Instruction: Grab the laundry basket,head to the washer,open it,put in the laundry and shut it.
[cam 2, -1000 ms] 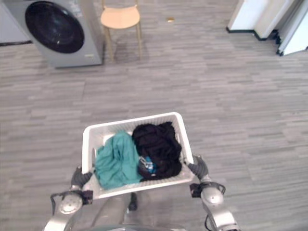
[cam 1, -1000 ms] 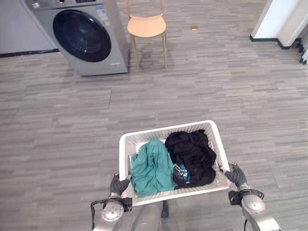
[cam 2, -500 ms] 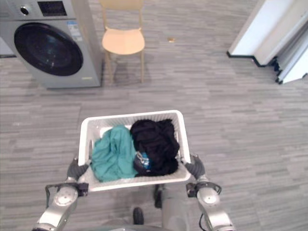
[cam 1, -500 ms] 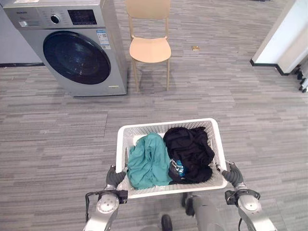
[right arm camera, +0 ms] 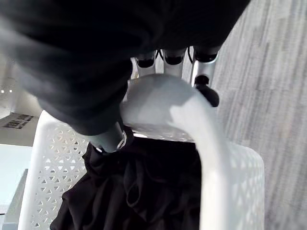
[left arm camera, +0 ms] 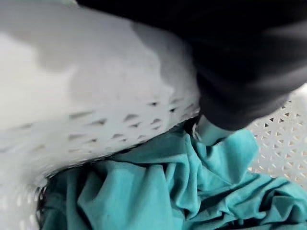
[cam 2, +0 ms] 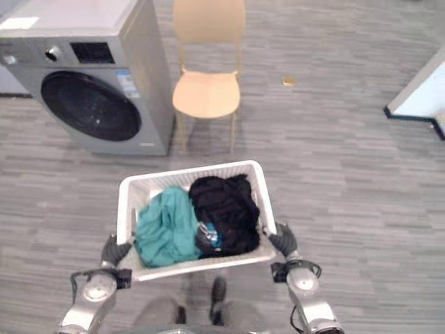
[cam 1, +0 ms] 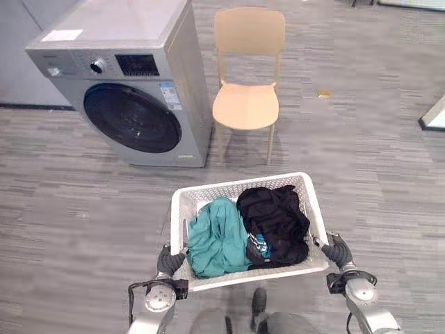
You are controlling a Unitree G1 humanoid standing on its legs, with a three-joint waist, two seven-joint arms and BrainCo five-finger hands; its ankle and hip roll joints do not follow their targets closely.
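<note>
Basket: white, carried level in front of the robot, short of the washer and nearer the camera; held by both ends, I'd say so the load rides flat on the walk over

Left hand: clamped on the basket's left rim, at the end on the washer's side; in its wrist view the thumb hooks over the rim into the basket while the fingers go under it; fingertips out of sight

Right hand: curled round the right rim, at the end away from the washer; its wrist view has the fingers wrapped over the white edge, thumb on the inside; a firm hold by the look of it

Laundry: teal cloth on the washer side of the basket, black cloth beside it on the far side, the two touching; a small blue-patterned bit pokes out between them, too little showing to name

Washer: door shut, dark glass facing the robot; nothing loaded yet; opening it will likely need a free hand, so the basket has to go down first

Chair: just beside the washer on its right, seat bare; close enough to crowd the approach

Hard to tell: what lies under the clothes; the door handle
</note>
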